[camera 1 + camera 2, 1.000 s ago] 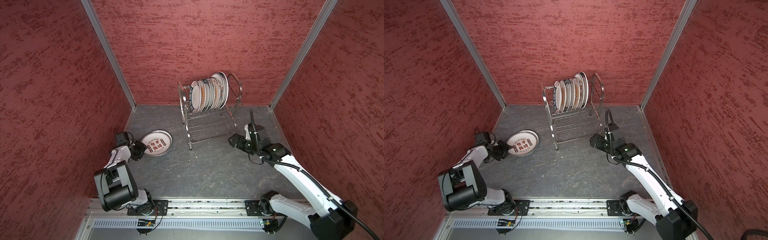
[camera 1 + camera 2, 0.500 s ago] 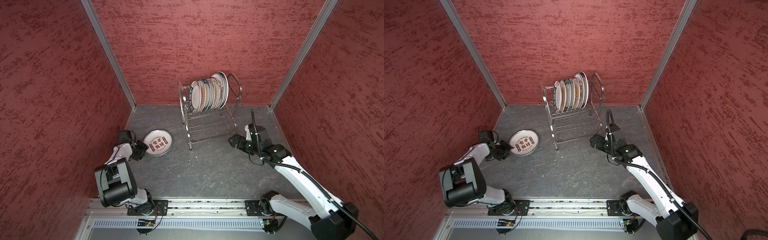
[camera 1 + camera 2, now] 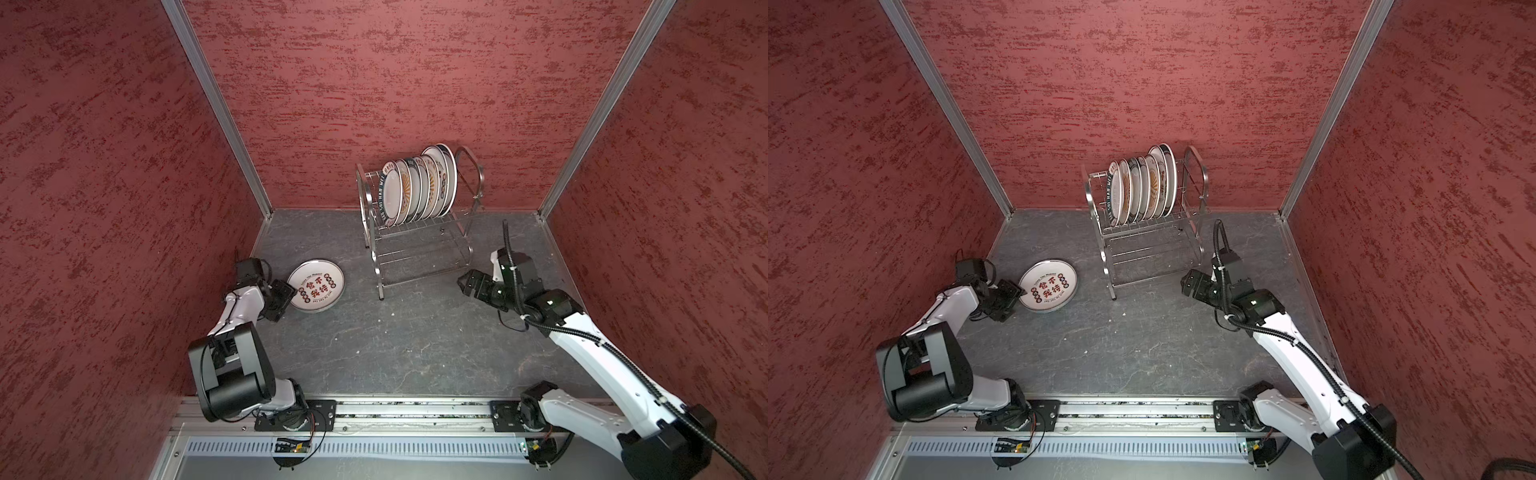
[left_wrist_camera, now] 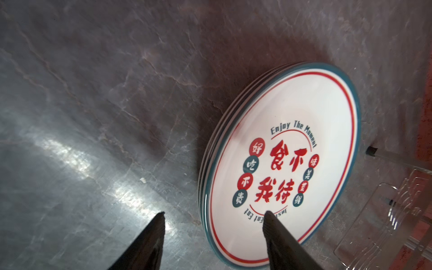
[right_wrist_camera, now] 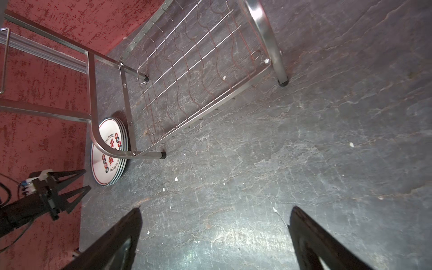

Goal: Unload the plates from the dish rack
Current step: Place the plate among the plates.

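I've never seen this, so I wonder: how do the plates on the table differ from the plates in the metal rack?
The stacked plates lie flat on the table; the racked plates stand on edge in a row in the dish rack. The stacked plates are only a few; the racked plates number about seven. Both sets are round, white and printed.

Plates [image 3: 415, 189] stand on edge in the dish rack [image 3: 376, 266].

Top views are sharp, evenly lit from above, dimmer toward seven o'clock. Wrist views catch white glare on the dark grey stone-textured floor [image 4: 77, 161]; the left one blurs the shiny steel wire rack [image 4: 397, 159].
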